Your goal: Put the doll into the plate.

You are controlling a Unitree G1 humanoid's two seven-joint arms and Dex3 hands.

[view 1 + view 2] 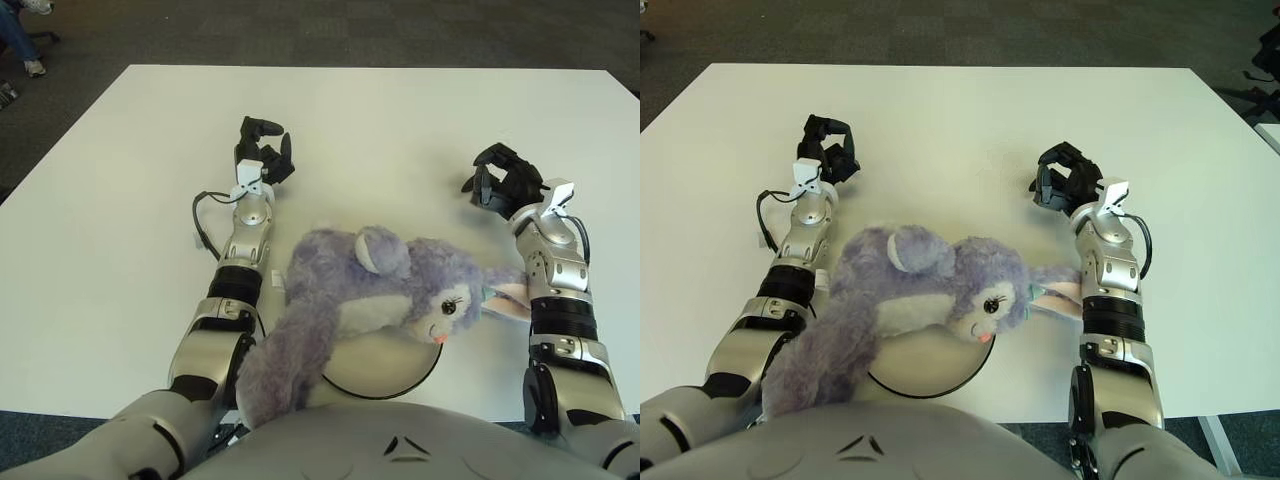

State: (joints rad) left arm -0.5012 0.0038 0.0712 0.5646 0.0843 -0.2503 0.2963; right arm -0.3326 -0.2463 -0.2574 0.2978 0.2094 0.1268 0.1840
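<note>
Right hand (503, 184) and left hand (263, 150) curled, holding nothing, above bare table (400, 120); doll (370, 295) overhangs plate (385, 372).

The fluffy purple bunny doll (370, 300) with a cream belly lies on its side across the round shiny plate with a dark rim (385, 368). Its head and pink ear point right, and it hides most of the plate.

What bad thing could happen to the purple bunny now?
The doll lies across the plate, but its body hangs over the rim, so it might flop off toward the table's near edge. One ear shows right beside the right arm; if that arm moves, it could drag the doll. Neither the left hand nor the right hand holds it.
</note>
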